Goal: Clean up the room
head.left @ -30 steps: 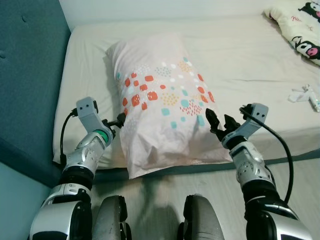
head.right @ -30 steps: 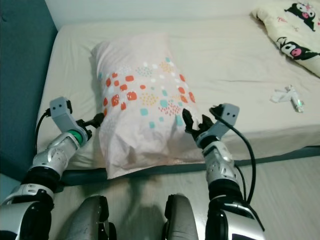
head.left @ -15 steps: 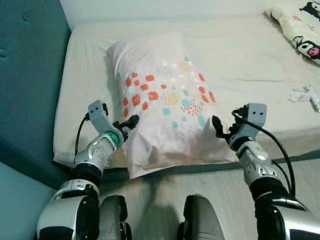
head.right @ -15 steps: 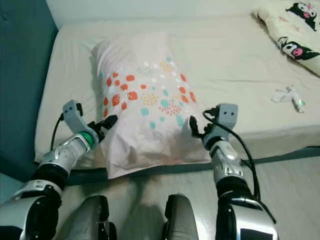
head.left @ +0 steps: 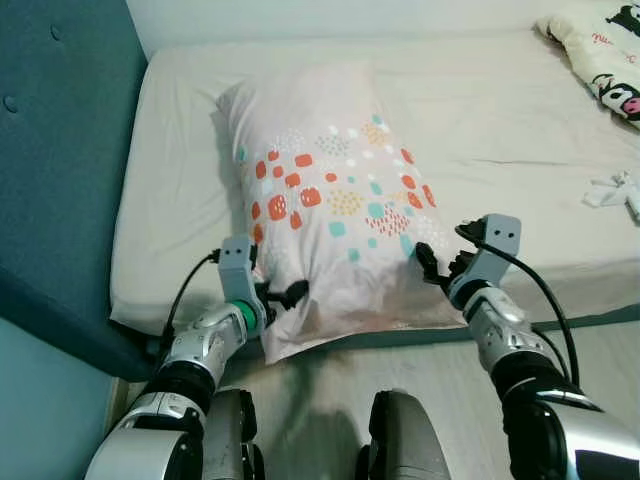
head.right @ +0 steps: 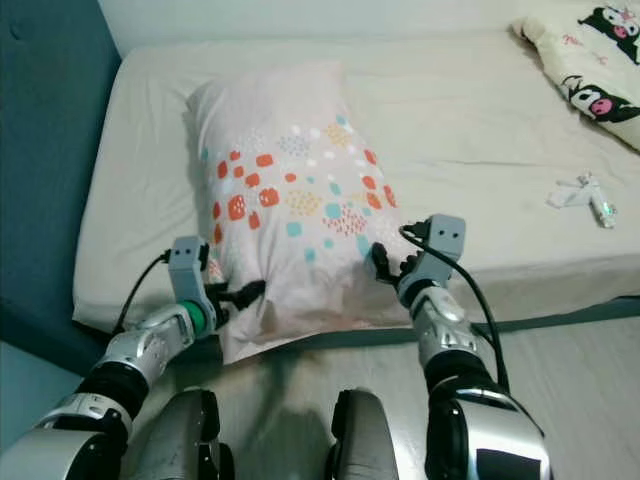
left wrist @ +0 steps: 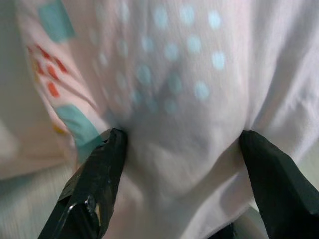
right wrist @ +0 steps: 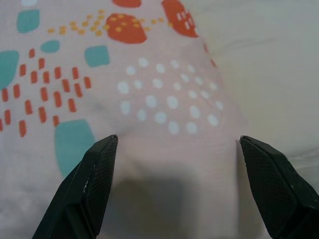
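Left gripper (left wrist: 179,144): jaws spread, pressed into pillow (head.left: 330,190) near corner. Right gripper (right wrist: 177,149): jaws spread against its opposite edge, on bed (head.left: 500,100).

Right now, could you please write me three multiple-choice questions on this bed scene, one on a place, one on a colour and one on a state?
1. Where does the pillow lie?
A. on the floor
B. on the bed, near the headboard
C. on a chair

2. What colour is the headboard?
A. teal
B. red
C. white

3. How do the fingers of the left gripper stand?
A. shut and off the pillow
B. holding a small white object
C. spread, pressed into the pillow's corner

Answers: 1 B, the pillow rests on the sheet beside the padded panel. 2 A, the panel is teal. 3 C, the left wrist view shows fabric bulging between the two spread fingers.
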